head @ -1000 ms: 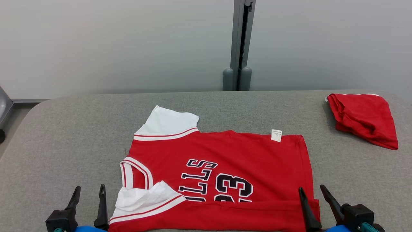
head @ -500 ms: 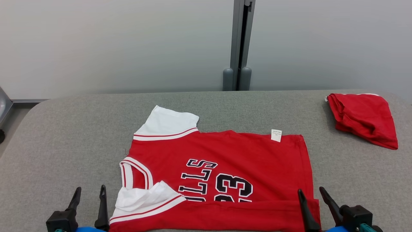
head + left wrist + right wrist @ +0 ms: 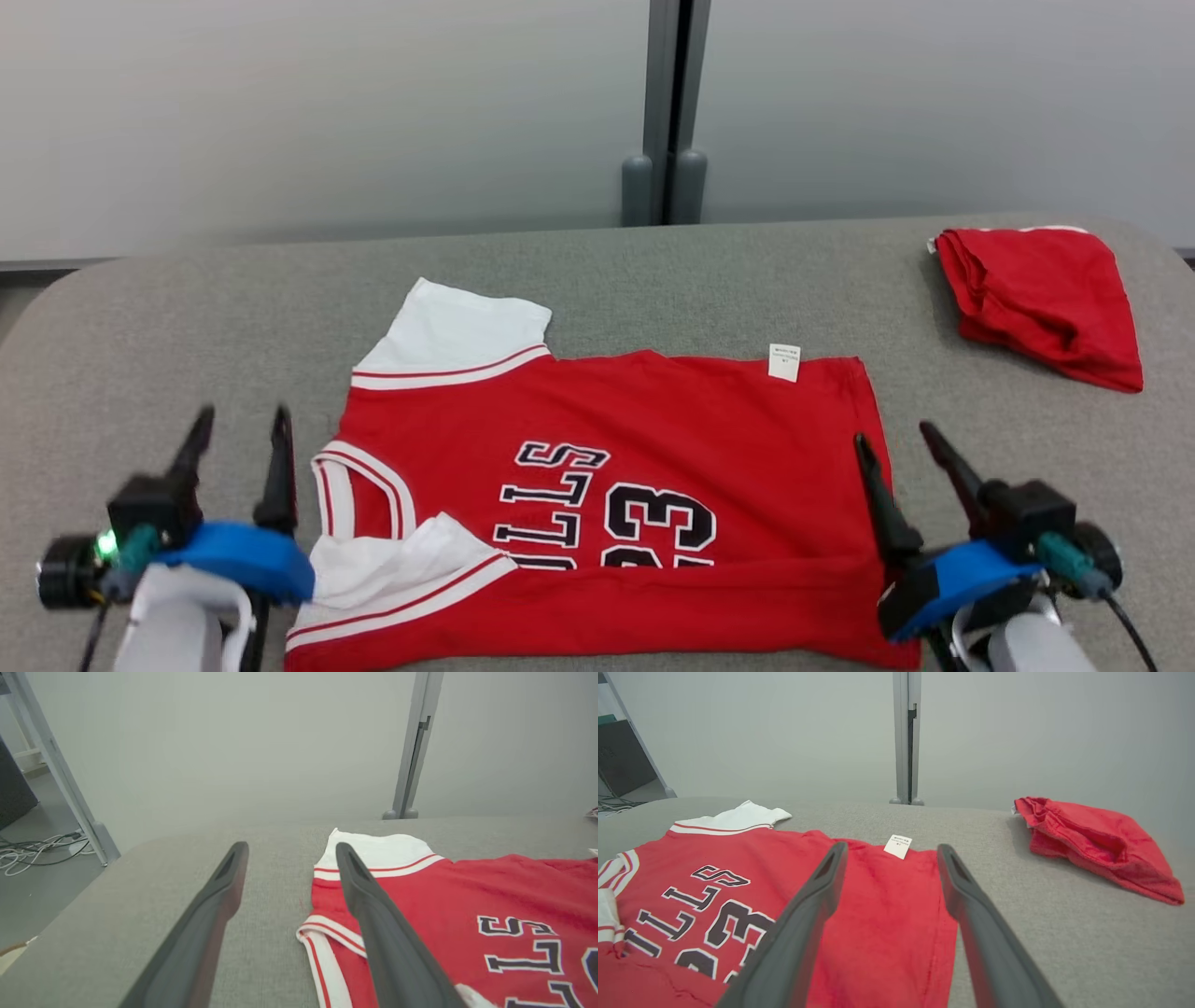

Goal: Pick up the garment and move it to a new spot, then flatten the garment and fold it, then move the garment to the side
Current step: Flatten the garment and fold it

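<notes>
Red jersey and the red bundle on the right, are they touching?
Apart. The head view shows bare grey table between the jersey and the bundle; the right wrist view shows the same gap.

A grey fabric tabletop (image 3: 597, 271) fills the lower frame. Pale grey wall panels (image 3: 280, 112) stand behind it, joined by a grey post (image 3: 665, 103) at top centre. Cables (image 3: 23, 849) lie on the floor (image 3: 42, 891), far left.

You see the garment (image 3: 653, 420) as soft matt red cloth, and the table (image 3: 187, 317) under it wears coarse grey woven fabric. To the garment's right, the red bundle (image 3: 1036, 289) is similar matt cloth. The fingers (image 3: 387, 942) of the left gripper (image 3: 243, 413) look like smooth dark plastic.
</notes>
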You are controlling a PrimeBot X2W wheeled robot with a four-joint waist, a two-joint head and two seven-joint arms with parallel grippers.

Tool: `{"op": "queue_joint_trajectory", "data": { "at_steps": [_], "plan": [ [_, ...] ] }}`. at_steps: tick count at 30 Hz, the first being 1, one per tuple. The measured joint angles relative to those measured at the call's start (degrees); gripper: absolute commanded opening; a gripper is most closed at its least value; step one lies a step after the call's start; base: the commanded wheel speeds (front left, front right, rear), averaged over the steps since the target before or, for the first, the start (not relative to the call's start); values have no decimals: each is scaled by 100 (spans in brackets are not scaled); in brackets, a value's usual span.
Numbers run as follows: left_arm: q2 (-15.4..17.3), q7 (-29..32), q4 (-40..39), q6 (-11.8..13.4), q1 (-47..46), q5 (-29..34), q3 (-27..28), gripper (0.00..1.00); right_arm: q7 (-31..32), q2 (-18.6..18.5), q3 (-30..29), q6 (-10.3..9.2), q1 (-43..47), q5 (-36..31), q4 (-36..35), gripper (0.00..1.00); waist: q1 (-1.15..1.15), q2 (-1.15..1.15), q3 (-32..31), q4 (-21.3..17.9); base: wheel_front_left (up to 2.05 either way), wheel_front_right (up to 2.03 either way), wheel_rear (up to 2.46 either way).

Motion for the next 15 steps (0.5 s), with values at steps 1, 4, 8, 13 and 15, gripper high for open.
{"op": "queue_joint_trajectory", "data": {
  "at_steps": [1, 4, 8, 13, 15],
  "plan": [
    [66, 0, 37, -1, -288, -40, -33, 100, 43, -53, -4, 0, -187, -8, 5, 100, 0, 0, 92, -43, 0, 0, 0],
    [292, 44, 114, -8, -916, -56, -219, 100, 204, -133, 20, 1, -604, -67, 34, 100, 1, 0, 298, -129, 0, 0, 0],
    [826, 314, 327, -35, -2423, -530, -924, 100, 636, -307, 131, 1, -1658, -102, 172, 100, 2, 1, 933, -384, 0, 0, 0],
    [1339, 948, 653, -35, -3685, -1339, -1769, 100, 966, -342, 354, 1, -2416, -100, 157, 100, 2, 1, 1620, -628, 0, 0, 0],
    [1551, 1246, 822, -35, -4116, -1661, -2172, 100, 1024, -337, 454, 0, -2632, -87, 122, 100, 3, 2, 1890, -722, 0, 0, 0]
  ]
}}
